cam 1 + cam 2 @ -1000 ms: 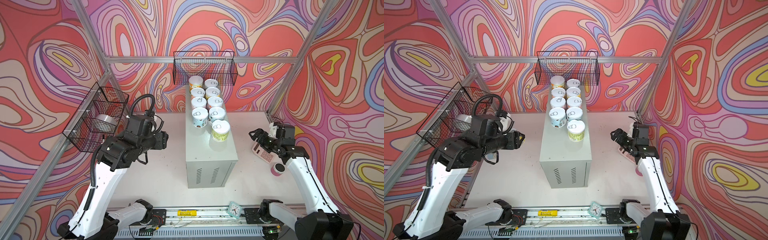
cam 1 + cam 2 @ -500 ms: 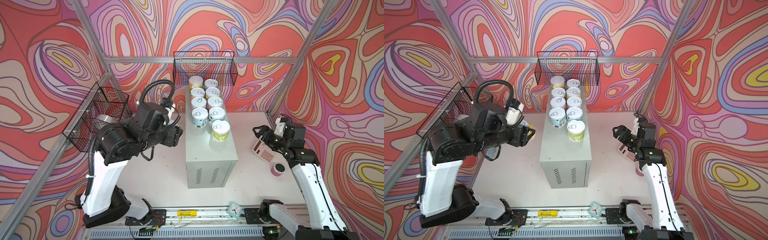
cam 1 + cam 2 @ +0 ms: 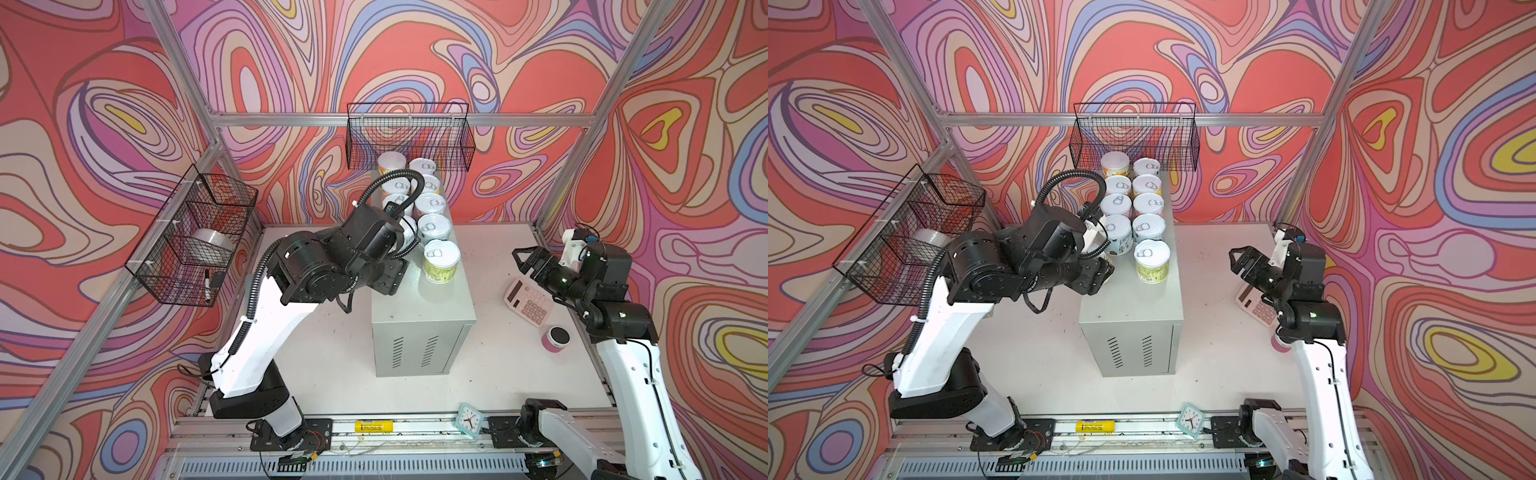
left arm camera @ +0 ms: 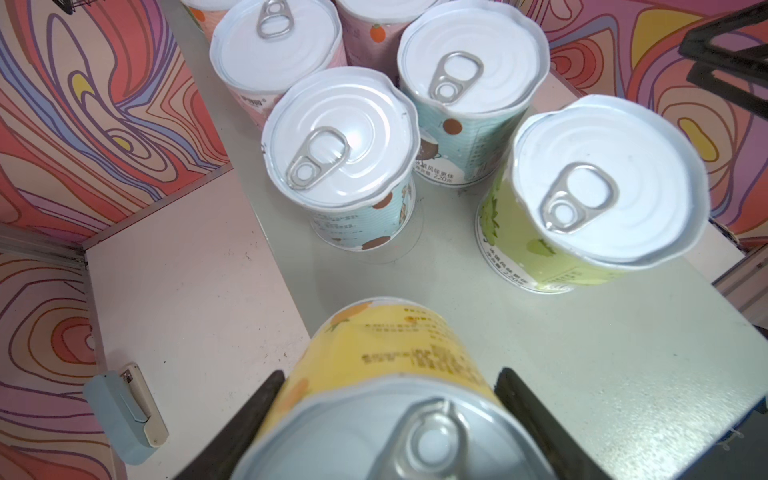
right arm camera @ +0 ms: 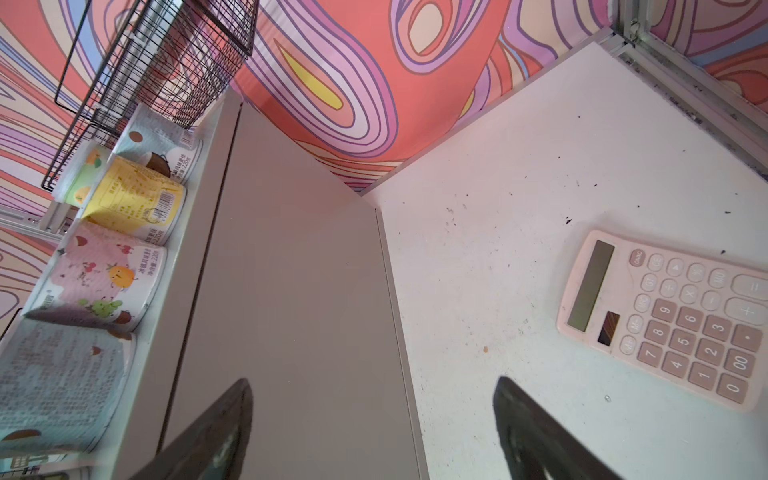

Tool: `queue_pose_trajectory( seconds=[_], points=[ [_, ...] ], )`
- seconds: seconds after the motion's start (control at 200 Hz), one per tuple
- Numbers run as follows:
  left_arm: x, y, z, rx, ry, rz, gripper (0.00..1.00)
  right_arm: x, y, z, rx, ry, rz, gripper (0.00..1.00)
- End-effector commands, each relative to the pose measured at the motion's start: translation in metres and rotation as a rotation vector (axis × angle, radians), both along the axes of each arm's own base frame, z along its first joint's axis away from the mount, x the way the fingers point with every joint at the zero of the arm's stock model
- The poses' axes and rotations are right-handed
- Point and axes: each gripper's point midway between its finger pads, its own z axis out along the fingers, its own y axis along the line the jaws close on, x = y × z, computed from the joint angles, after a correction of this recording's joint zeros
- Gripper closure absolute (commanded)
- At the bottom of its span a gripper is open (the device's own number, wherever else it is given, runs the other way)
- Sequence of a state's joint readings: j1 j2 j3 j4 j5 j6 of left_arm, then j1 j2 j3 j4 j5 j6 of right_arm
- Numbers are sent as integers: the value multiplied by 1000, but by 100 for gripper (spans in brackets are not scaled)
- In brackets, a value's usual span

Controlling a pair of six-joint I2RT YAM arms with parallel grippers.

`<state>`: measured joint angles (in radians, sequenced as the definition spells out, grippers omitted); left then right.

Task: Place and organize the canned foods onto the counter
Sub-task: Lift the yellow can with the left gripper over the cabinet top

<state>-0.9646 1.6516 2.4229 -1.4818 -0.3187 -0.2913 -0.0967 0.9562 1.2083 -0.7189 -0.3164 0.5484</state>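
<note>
Several canned foods (image 3: 432, 205) stand in two rows on the back half of the counter (image 3: 432, 303), the grey metal box, in both top views. The nearest is a green-labelled can (image 3: 441, 262) (image 4: 590, 199). My left gripper (image 4: 390, 399) is shut on a yellow-labelled can (image 4: 386, 353), with its black fingers (image 4: 257, 399) on either side. It hangs over the counter's (image 4: 540, 340) left part, just in front of the left row. In a top view the left gripper (image 3: 1100, 274) mostly hides that can. My right gripper (image 3: 521, 262) (image 5: 374, 415) stands open and empty to the right of the counter.
A pink calculator (image 3: 528, 301) and a small pink cylinder with a black top (image 3: 556, 338) lie under the right arm. Wire baskets hang on the back wall (image 3: 409, 137) and the left wall (image 3: 191, 237). A small clock (image 3: 470, 415) sits at the front rail.
My left arm has swung right from beside the left basket to the counter's left edge. The right arm has drawn back a little to the right, gripper still open.
</note>
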Motion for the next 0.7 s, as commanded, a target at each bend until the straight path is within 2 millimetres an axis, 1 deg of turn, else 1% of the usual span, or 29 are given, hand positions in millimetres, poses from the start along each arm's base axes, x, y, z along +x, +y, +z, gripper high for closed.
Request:
queue_pose_trajectory(
  seconds=[0.0,0.115,0.265,0.386,0.411,0.546,0.556,0.566,0.581,0.666,0.676,0.696],
  points=[
    [7,-14,8,-38,-38,-2,100,-5,1,14,-21,-33,16,7],
    [11,-22,0,-24,-21,-5,100,-6,2,18,-22,-46,22,6],
    [16,-29,-5,-11,-16,-8,100,-6,4,21,-20,-55,31,7],
    [19,-37,-14,11,1,-24,100,-6,6,23,-12,-61,39,6],
    [19,-38,-15,15,3,-25,98,-7,6,23,-12,-63,40,6],
    [24,-42,-18,24,-1,-19,78,-7,6,21,-5,-61,40,6],
    [24,-42,-18,24,-2,-19,74,-7,7,21,-4,-61,40,6],
    [24,-42,-18,22,-3,-18,68,-7,7,21,-2,-60,40,6],
    [25,-42,-18,21,-5,-18,63,-7,7,21,-1,-61,41,6],
    [26,-41,-16,21,-20,-13,52,-7,7,19,3,-59,42,6],
    [27,-41,-15,22,-21,-12,50,-7,7,19,4,-58,42,6],
    [27,-41,-15,23,-25,-11,42,-6,7,19,4,-57,42,6]
  ],
)
